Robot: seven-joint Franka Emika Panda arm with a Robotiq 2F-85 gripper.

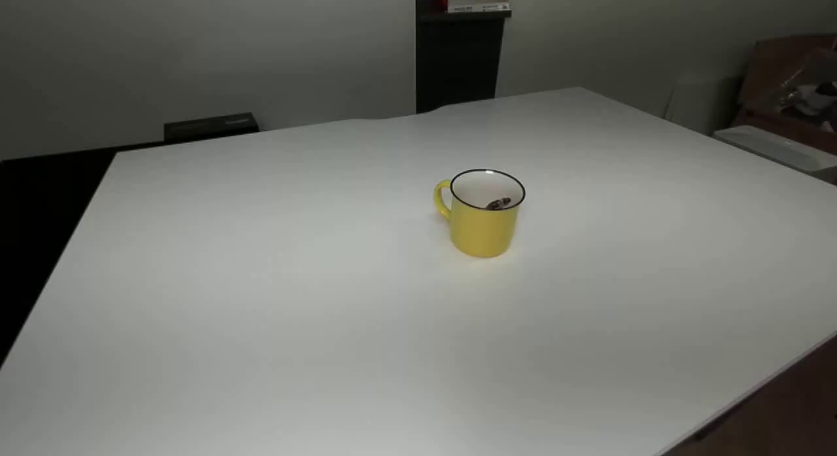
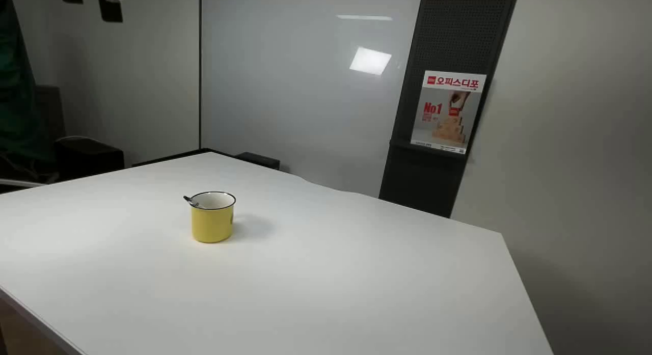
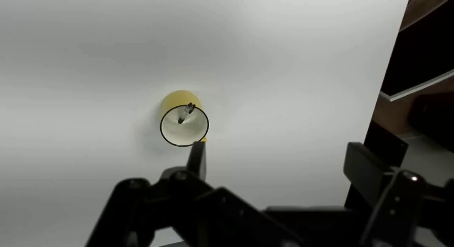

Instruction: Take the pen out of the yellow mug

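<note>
The yellow mug (image 1: 484, 232) stands upright on the white table, with its handle towards the left in this exterior view. It also shows in an exterior view (image 2: 212, 225) and in the wrist view (image 3: 185, 133). The pen (image 3: 186, 113) leans inside the mug, its upper end resting at the rim. It sticks out a little past the rim in an exterior view (image 2: 190, 200), and only its dark tip shows in an exterior view (image 1: 499, 203). My gripper (image 3: 276, 149) is wide open and empty, above the table. Its left finger partly covers the mug's handle. Neither exterior view shows the gripper.
The white table (image 1: 294, 299) ends at an edge on the right in the wrist view, with dark furniture beyond it. A dark box (image 1: 210, 126) and a dark stand with a poster (image 2: 448, 113) are behind the table. A white tray-like object (image 1: 775, 145) is beside it.
</note>
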